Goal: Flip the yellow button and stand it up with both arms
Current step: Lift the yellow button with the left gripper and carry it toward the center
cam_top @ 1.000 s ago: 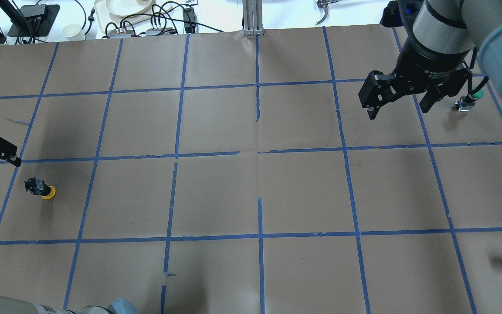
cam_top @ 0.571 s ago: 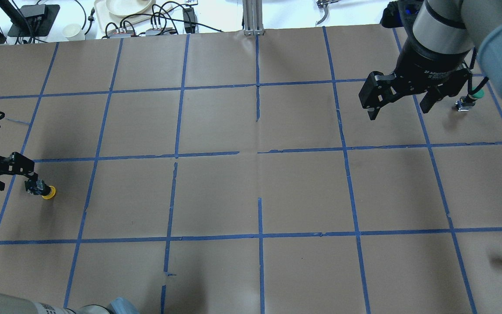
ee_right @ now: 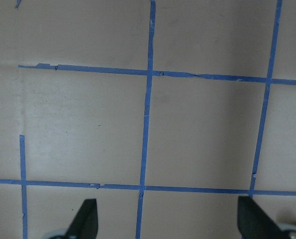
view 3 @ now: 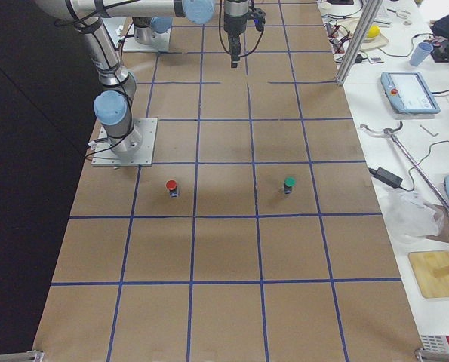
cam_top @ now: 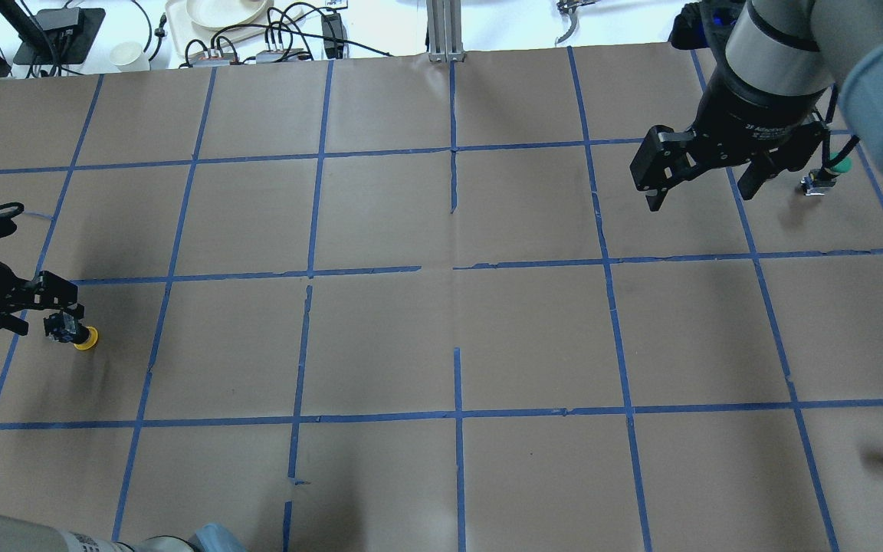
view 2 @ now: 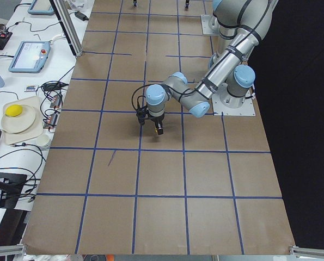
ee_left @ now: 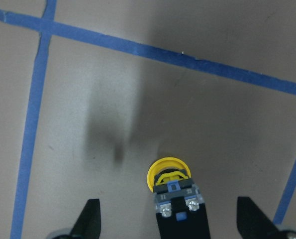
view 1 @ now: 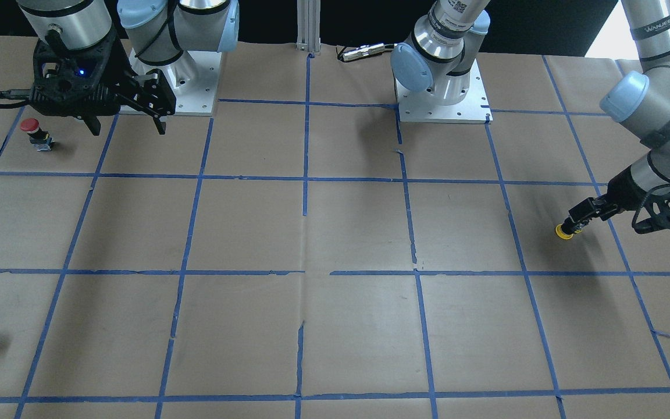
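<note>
Left wrist-mounted view: yellow button (ee_left: pixel 176 199) stands upside down at the robot's far left, cap pointing down. Left gripper (ee_left: pixel 170 221) is spread wide either side of its black body, gripping nothing, looks lined up for a grab. Right gripper (cam_top: pixel 700 198) hangs open and empty, well apart, probably waiting its turn.
</note>
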You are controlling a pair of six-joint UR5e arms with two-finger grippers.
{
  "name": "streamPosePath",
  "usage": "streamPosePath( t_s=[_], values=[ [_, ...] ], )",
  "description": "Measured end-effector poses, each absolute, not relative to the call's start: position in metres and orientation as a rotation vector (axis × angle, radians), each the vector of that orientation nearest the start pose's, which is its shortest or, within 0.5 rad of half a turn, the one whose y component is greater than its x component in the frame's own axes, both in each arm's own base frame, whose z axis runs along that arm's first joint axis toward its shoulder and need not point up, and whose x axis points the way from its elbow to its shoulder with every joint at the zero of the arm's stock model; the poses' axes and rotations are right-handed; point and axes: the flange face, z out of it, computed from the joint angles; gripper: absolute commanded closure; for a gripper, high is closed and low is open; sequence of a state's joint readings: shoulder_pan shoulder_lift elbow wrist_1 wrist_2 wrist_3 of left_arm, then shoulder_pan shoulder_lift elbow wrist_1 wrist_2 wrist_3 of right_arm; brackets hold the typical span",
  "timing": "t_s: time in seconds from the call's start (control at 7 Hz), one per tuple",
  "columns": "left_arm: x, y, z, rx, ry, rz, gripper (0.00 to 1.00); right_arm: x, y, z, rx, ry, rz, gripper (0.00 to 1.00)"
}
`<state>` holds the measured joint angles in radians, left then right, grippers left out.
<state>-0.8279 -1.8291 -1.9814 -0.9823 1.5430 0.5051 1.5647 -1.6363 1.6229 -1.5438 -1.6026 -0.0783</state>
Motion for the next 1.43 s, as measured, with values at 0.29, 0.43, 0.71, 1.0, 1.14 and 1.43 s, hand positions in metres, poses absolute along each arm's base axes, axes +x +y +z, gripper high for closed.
streamPosePath(
  t_s=[0.29,0.43,0.71,1.0,1.14,1.43],
  values=[
    [0.243,-0.464,0.222,-0.368,3.189,0.086,0.43,0.127,-0.463,0.49,-0.113,3.169,0.024,0.0],
    [0.243,-0.463,0.223,-0.363,3.187,0.085,0.6,0.128,-0.462,0.487,-0.113,3.17,0.03,0.0],
    [0.241,-0.46,0.223,-0.349,3.19,0.09,0.85,0.128,-0.459,0.478,-0.114,3.17,0.033,0.0],
    [0.241,-0.459,0.226,-0.337,3.19,0.081,0.91,0.128,-0.46,0.476,-0.119,3.17,0.004,0.0],
    [0.241,-0.462,0.23,-0.333,3.191,0.067,0.91,0.128,-0.461,0.476,-0.124,3.171,-0.001,0.0],
    [0.225,-0.469,0.242,-0.413,3.298,0.006,0.91,0.128,-0.463,0.474,-0.127,3.171,-0.005,0.0]
  ],
)
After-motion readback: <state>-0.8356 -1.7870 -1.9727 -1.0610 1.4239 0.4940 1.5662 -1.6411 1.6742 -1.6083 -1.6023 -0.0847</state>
